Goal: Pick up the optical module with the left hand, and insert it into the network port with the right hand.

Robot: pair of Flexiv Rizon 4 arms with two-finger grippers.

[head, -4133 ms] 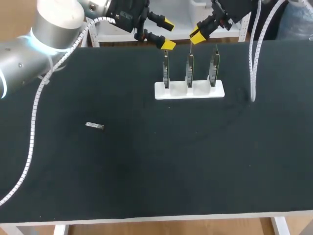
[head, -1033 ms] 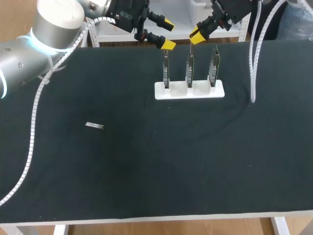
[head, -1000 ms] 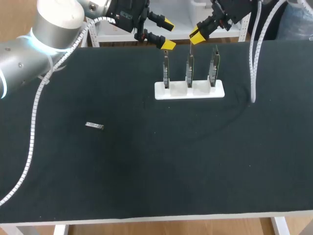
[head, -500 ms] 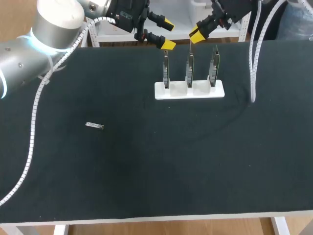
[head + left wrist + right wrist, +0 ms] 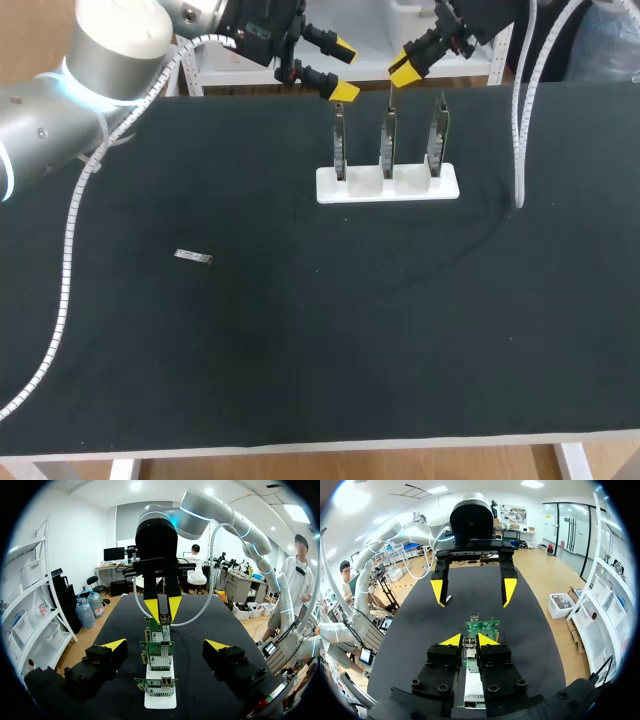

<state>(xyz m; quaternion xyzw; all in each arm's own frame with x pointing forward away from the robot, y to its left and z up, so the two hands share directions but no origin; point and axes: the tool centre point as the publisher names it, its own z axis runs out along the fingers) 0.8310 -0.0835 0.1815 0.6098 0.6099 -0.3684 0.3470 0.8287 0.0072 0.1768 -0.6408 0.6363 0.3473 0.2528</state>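
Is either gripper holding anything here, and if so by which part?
Nothing is held. The optical module lies alone on the table; the left gripper hangs open and empty, the right gripper closed on nothing near the cards.

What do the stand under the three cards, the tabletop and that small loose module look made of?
Stand: probably white plastic, smooth and matte. Tabletop: black cloth or mat, dull, no glare. Module: likely metal, silvery grey glint, though too small to be sure.

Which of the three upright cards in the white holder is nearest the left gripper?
The card at the holder's left end in the head view: its top sits right beside the left gripper's yellow tip; the other two stand farther right.
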